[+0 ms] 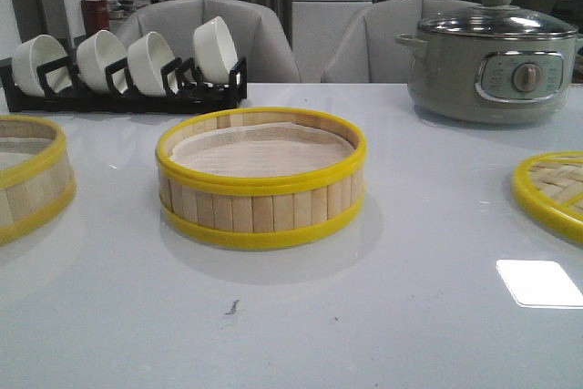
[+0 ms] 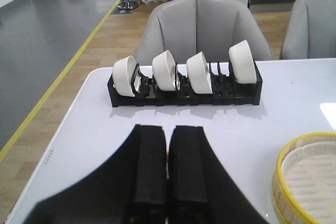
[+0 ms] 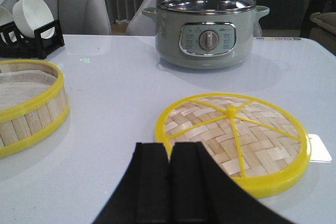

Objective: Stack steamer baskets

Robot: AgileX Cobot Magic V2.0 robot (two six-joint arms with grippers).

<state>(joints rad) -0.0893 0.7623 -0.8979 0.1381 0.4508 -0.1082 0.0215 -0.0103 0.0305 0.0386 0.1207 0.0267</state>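
A steamer basket with yellow rims and a white paper liner sits in the middle of the table; it also shows in the right wrist view and the left wrist view. A second basket is cut off at the left edge. The woven yellow-rimmed lid lies flat at the right, also seen in the right wrist view. My left gripper is shut and empty above the second basket. My right gripper is shut and empty just beside the lid's rim. Neither arm shows in the front view.
A black rack holding several white bowls stands at the back left. A grey electric pot with a glass lid stands at the back right. Grey chairs sit behind the table's far edge.
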